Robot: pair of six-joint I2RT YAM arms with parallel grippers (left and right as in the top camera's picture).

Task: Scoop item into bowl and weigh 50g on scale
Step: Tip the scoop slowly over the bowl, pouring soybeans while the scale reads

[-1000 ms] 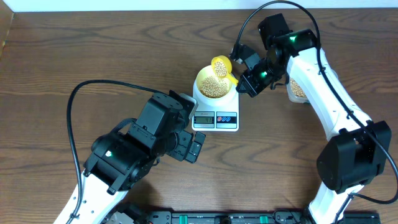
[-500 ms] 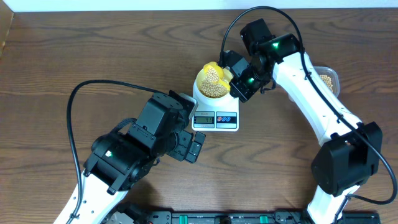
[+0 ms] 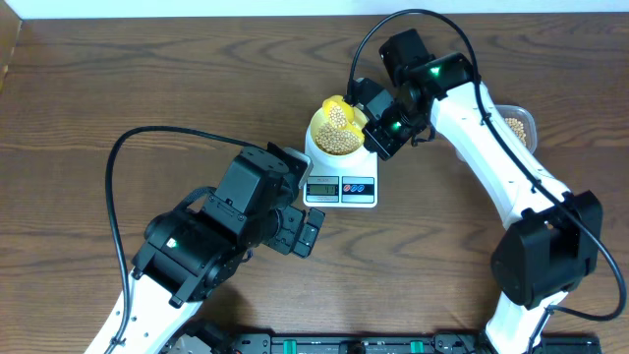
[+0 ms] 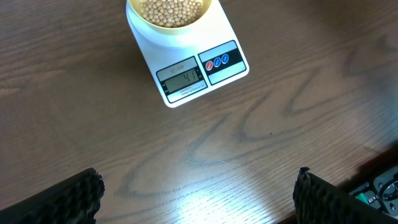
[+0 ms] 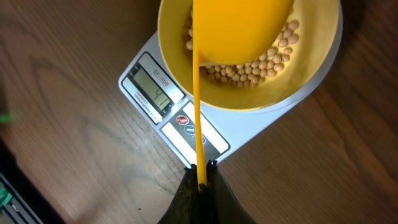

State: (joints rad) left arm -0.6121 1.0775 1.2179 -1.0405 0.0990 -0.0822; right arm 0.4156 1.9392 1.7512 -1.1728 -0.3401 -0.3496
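My right wrist view alone shows the grip: right jaws clamped on the spoon (image 5: 242, 31) handle, scoop tipped over the beans (image 5: 261, 68) in the bowl (image 5: 314, 68) on the scale (image 5: 249, 127). Left jaws gape wide, empty, above the tabletop (image 4: 249, 143).

Wide-open left gripper (image 4: 196, 202) — right gripper (image 5: 200, 182) pinched shut.

The table (image 4: 261, 143) is dark brown wood with a plain grain and a soft sheen. The scale (image 4: 149, 56) is smooth white plastic, its display (image 4: 181, 79) grey and glossy. The bowl (image 5: 311, 74) and the measuring spoon (image 5: 239, 28) are smooth, faintly shiny yellow plastic. The beans (image 4: 171, 9) look matt. The left gripper (image 4: 196, 202) has black fingers (image 4: 62, 199) with a rough, knobbly surface. The tub (image 3: 532, 120) at far right is clear plastic.
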